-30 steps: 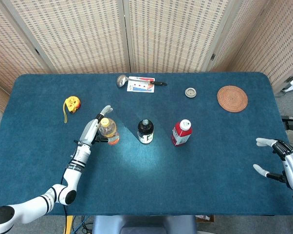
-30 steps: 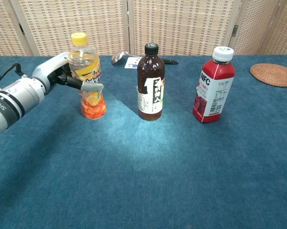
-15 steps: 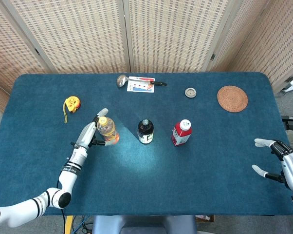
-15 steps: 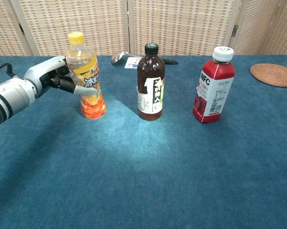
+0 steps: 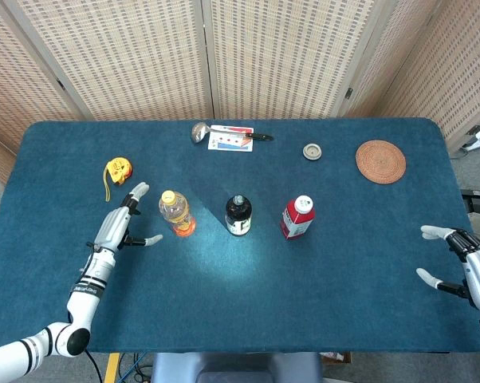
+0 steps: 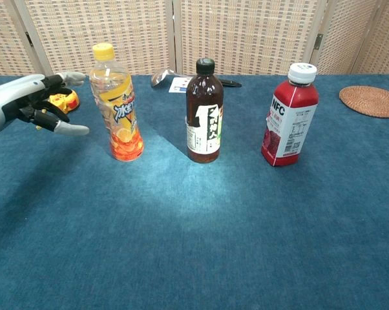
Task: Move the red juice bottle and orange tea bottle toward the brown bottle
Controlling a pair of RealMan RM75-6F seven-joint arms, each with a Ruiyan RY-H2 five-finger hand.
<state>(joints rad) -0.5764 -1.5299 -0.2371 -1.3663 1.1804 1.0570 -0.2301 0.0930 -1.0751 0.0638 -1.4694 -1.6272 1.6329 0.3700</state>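
Now the left hand (image 6: pixel 36 106), fingers spread and empty, hovers left of the upright orange tea bottle (image 6: pixel 117 103) at centre-left; a clumsy regrasp could topple it. The right hand (image 5: pixel 463 263) waits open at the lower right, well apart from the red juice bottle (image 6: pixel 289 116) beside the brown bottle (image 6: pixel 204 113).

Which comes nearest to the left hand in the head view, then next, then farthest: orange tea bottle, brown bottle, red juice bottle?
From the left hand:
1. Orange tea bottle, just to its right, not touching.
2. Brown bottle, mid-table.
3. Red juice bottle, farthest right.
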